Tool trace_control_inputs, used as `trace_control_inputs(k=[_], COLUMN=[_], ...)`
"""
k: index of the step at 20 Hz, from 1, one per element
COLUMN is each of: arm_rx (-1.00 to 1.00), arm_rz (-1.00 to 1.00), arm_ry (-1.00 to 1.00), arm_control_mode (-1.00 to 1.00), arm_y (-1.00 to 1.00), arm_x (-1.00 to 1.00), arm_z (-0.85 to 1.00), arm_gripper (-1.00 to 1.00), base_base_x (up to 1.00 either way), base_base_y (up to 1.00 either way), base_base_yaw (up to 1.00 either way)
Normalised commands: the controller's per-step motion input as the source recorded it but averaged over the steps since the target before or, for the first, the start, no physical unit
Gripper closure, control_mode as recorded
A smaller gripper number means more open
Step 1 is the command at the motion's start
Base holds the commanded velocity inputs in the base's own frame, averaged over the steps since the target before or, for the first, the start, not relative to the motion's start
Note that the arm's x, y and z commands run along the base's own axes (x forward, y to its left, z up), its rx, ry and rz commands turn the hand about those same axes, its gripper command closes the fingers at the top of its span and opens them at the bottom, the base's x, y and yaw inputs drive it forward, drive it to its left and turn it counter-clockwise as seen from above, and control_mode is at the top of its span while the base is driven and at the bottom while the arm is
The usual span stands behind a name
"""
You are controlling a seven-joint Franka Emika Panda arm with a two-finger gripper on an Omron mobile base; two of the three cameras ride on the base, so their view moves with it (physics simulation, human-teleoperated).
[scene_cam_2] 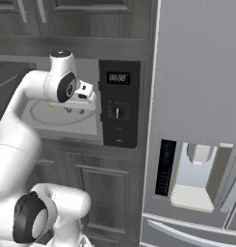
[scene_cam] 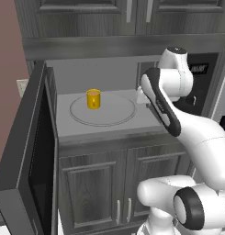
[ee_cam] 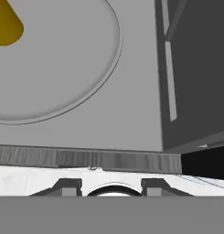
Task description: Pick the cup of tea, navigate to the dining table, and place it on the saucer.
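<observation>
- Currently the cup of tea (scene_cam: 93,98) sits upright on the grey glass turntable plate (scene_cam: 115,117) inside the open microwave (scene_cam: 63,78), a bit left of the plate's centre; brown liquid visible at its top.
- Hand view catches the cup's yellow side (ee_cam: 7,25) at the top left corner, on the turntable (ee_cam: 63,77).
- Microwave door (scene_cam: 33,156) swung wide open to the left, dark glass panel facing right.
- Gripper (scene_cam: 142,97) is at the right side of the microwave opening, near the plate's right edge, well apart from the cup; nothing between the fingers.
- Right base view: gripper (scene_cam_2: 85,103) hangs over the turntable plate's (scene_cam_2: 47,116) right part, just left of the microwave control panel (scene_cam_2: 118,103).
- Finger tips (ee_cam: 67,186) show low in the hand view with a gap between them; jaws partly apart, clamped on nothing.
- Dark cabinet doors (scene_cam: 102,193) below the microwave, more dark cabinets (scene_cam: 123,13) above.
- Grey fridge (scene_cam_2: 196,96) with a water dispenser (scene_cam_2: 196,178) stands right of the microwave.
- Pink wall (scene_cam: 6,59) at far left.
</observation>
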Motion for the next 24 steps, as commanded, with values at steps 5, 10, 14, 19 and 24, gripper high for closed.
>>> trace_control_inputs(k=[5,10,14,19,24], arm_rx=[0.0,0.0,0.0,-0.01,-0.03], arm_rz=[0.0,0.06,0.11,0.04,-0.01], arm_ry=[0.0,0.01,0.0,-0.01,-0.17], arm_control_mode=[-1.0,-1.0,-1.0,-1.0,-1.0], arm_y=[0.05,0.58,0.9,0.88,0.99], arm_x=[-0.2,-0.51,-0.48,-0.16,0.13], arm_z=[-0.02,-0.05,-0.04,0.0,0.0], arm_gripper=[-1.0,-1.0,-1.0,-1.0,-1.0], base_base_x=[0.0,0.0,0.0,0.0,0.0], base_base_y=[0.0,0.0,0.0,0.0,0.0], base_base_yaw=[0.0,0.0,0.0,0.0,0.0])
